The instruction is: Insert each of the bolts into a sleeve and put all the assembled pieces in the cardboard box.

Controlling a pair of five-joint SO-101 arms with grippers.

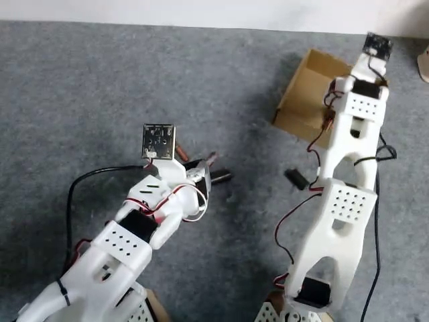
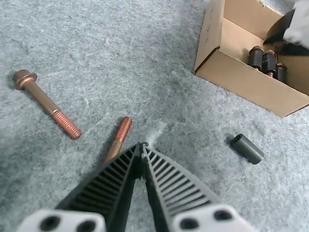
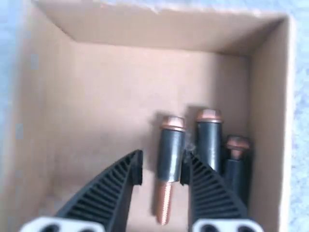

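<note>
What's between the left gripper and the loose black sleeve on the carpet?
Only bare grey carpet, as the left wrist view shows. Nothing stands between the left gripper and the sleeve; the nearest bolt lies on the gripper's far side from it.

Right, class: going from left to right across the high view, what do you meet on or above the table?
From the left: black cable → left gripper → loose sleeve → right arm's wrist camera.
</note>
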